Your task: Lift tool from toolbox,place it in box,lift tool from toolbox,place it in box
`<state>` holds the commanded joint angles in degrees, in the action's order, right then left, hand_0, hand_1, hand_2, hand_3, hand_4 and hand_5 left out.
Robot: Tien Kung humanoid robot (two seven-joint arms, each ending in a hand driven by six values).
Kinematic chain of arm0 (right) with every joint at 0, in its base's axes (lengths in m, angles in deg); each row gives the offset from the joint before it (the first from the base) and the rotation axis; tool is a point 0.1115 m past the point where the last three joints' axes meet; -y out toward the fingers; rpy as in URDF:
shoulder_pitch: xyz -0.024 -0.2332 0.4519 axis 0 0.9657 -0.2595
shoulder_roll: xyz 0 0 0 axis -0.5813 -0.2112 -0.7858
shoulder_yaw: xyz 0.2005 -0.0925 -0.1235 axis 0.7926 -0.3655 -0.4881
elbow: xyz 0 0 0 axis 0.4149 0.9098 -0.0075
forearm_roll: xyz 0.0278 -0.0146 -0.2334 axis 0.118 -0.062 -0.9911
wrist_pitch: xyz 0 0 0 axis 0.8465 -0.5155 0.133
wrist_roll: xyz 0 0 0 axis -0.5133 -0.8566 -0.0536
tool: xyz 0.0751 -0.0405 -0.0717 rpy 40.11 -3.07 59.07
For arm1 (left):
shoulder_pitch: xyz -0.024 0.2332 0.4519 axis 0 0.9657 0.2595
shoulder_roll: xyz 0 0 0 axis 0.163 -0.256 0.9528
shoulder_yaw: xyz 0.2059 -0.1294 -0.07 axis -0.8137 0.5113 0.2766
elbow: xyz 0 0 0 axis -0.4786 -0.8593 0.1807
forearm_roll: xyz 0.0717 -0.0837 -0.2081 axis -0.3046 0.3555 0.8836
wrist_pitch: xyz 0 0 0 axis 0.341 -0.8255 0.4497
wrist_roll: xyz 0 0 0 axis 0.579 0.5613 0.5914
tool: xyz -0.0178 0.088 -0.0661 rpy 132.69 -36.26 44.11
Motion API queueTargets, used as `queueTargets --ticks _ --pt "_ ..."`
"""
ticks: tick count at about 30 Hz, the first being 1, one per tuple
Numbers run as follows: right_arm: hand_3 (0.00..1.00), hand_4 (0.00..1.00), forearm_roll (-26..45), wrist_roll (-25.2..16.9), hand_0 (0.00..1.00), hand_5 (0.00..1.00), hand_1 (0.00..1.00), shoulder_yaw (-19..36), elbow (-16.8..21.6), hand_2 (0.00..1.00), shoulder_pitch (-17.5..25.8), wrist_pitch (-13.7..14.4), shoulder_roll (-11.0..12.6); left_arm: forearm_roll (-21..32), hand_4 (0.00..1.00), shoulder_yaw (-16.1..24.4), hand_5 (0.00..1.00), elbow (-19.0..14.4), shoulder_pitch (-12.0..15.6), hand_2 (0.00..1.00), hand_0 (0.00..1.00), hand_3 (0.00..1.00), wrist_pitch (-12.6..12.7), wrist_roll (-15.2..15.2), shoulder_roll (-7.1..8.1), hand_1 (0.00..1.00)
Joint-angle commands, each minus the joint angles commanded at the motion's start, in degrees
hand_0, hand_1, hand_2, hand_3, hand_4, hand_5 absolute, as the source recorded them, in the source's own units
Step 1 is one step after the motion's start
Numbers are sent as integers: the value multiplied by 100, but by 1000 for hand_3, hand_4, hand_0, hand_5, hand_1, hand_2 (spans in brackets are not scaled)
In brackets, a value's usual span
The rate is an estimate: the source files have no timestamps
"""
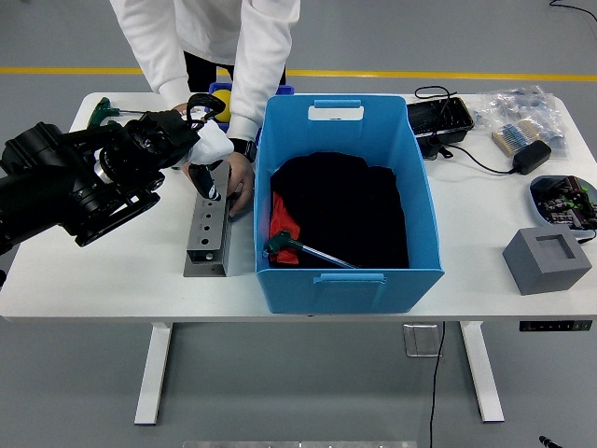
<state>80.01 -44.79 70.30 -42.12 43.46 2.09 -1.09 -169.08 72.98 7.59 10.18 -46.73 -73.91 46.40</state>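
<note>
Grey metal formed the toolbox [208,228], a long holed block lying on the white table [93,271] just left of the blue box [345,201]. In the head view, the left hand [191,142] hung over the block's far end, its white-tipped fingers reaching down toward it. A person's hand [240,184] steadied the block from the far right side. A tool [303,247], green-handled, lay inside the box's near left corner.
</note>
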Motion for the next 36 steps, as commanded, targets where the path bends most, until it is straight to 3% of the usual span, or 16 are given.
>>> queueTargets --ticks 7,8,26,27,32,33,36 --pt "573 780 1 -1 675 728 641 2 0 706 -9 -1 -1 90 851 -10 722 6 -14 547 602 495 -41 3 3 564" --pt "573 780 3 -1 679 727 641 2 -1 706 -9 -1 -2 103 851 -9 722 8 -14 511 601 451 -43 4 3 554" --pt "573 780 2 1 680 727 641 9 -3 706 -12 -1 3 215 846 -38 727 19 -31 506 602 404 -96 -42 6 549" --pt "572 780 1 2 679 727 641 6 -3 706 -11 -1 2 199 845 -43 730 17 -32 450 602 374 -91 -48 5 490" --pt "572 780 -5 1 679 727 641 6 0 706 -2 0 -5 176 845 -77 730 18 -32 450 602 374 -76 -51 3 490" --pt "572 781 -6 0 680 728 641 9 1 706 5 -1 -4 174 844 -87 730 19 -30 350 602 329 -72 -56 4 419" --pt "572 781 -5 -2 680 728 641 18 3 706 18 -1 -4 173 844 -120 730 20 -26 350 602 329 -68 -74 5 419"
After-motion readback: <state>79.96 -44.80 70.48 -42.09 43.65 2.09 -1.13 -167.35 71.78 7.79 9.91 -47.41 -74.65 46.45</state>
